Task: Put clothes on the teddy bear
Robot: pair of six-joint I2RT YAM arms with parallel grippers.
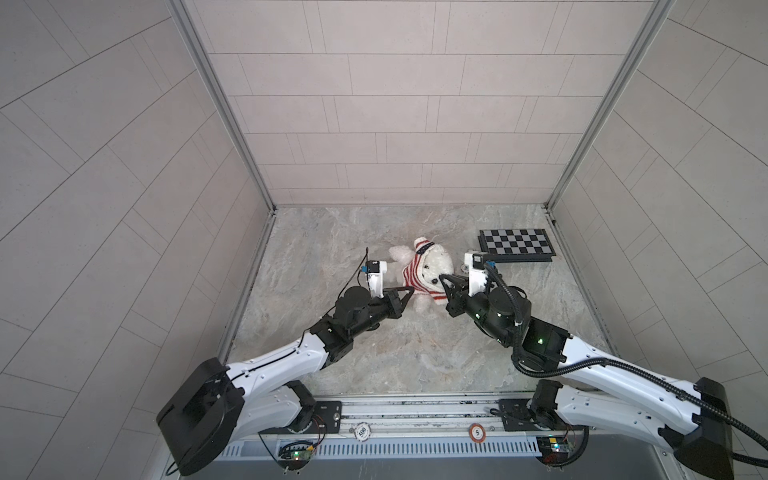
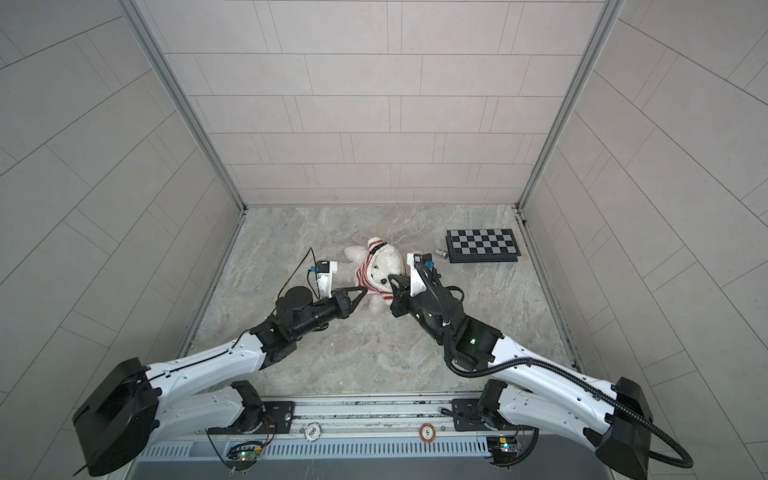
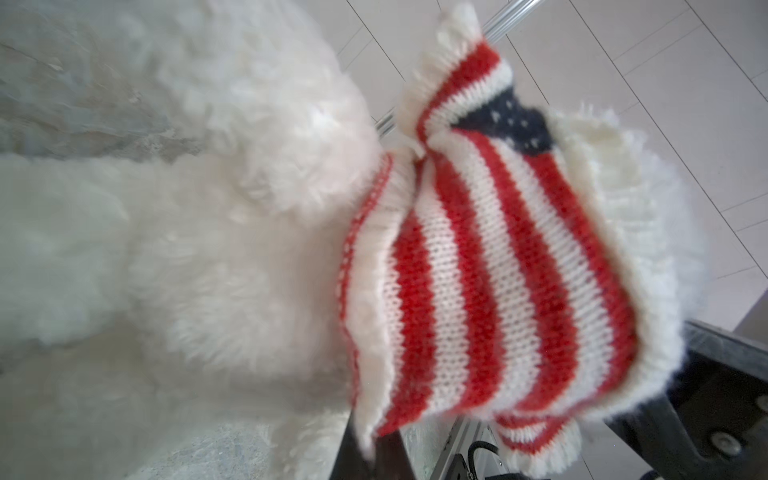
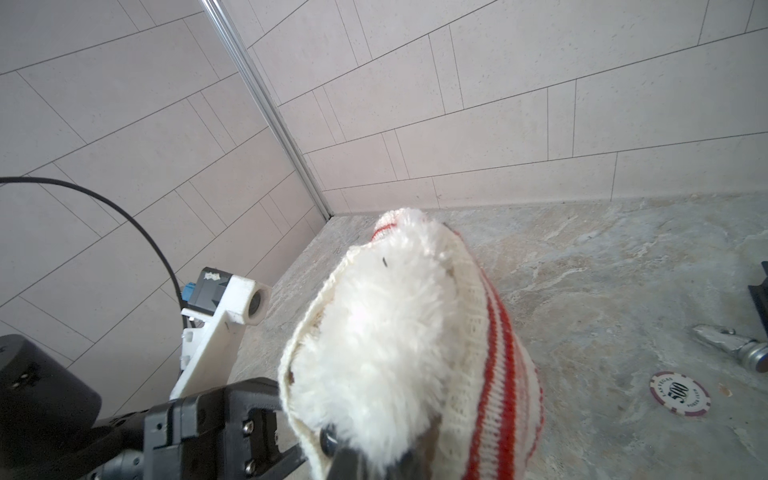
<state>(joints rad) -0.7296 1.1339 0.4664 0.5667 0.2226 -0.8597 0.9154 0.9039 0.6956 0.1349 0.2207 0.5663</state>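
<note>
Teddy bear [image 1: 437, 261] lies face up near the middle of the table [image 1: 374, 345], with a red-and-white striped sweater [image 1: 409, 277] bunched round its head and shoulders. The left pincer [image 1: 119, 291] is clenched on the sweater's ribbed hem; the left wrist view shows the knit pinched between dark fingers [image 3: 388, 463]. The right pincer [image 1: 444, 279] is clenched at the opposite rim, beside the bear's face. Whether fur is caught with the knit cannot be told.

Judgement: the step in hand is drawing the sweater down over the body. Recommended practice is to pull both sides evenly away from the head, keep the opening stretched wide, and lift slightly so the plush does not drag on the table. An uneven pull would likely twist the knit or roll the bear.

Condition of the bear: fluffy white plush, with small dark eyes and nose showing within the opening and several pale limbs free beyond the sweater. It looks soft throughout and is expected to yield under load.
</note>
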